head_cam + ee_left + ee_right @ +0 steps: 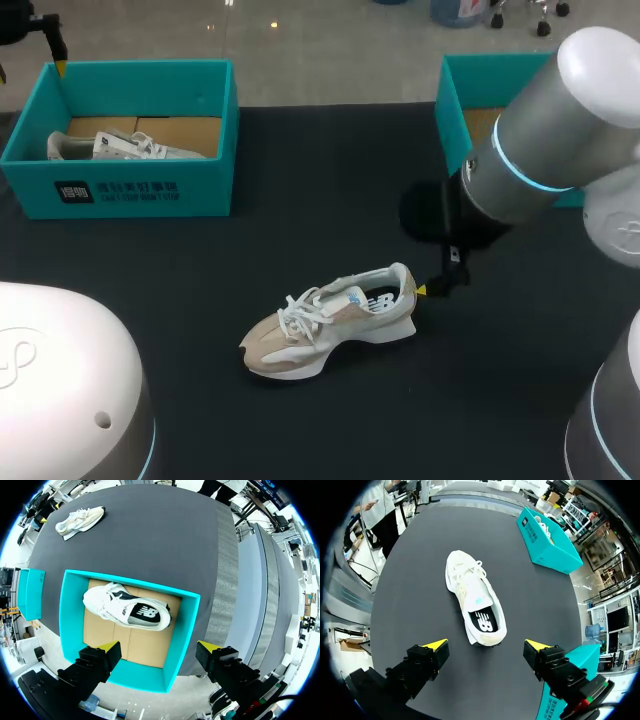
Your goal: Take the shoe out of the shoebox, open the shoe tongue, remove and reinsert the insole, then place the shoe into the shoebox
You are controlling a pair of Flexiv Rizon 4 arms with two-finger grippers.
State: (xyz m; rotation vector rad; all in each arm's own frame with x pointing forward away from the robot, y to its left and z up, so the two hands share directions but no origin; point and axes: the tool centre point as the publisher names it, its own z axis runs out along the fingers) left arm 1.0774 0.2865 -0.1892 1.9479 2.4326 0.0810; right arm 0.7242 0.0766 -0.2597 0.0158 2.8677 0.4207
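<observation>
Right arm (pixel 540 150) stretched low toward the middle, jaws wide apart; left arm (pixel 60 380) raised far left, jaws apart

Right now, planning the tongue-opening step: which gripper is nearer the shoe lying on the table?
Right. The right gripper sits just behind the heel of the shoe, fingers open. The left gripper hangs over the far left shoebox, well away.

Three downward views, one shared shoe (pixel 330 322)
</observation>
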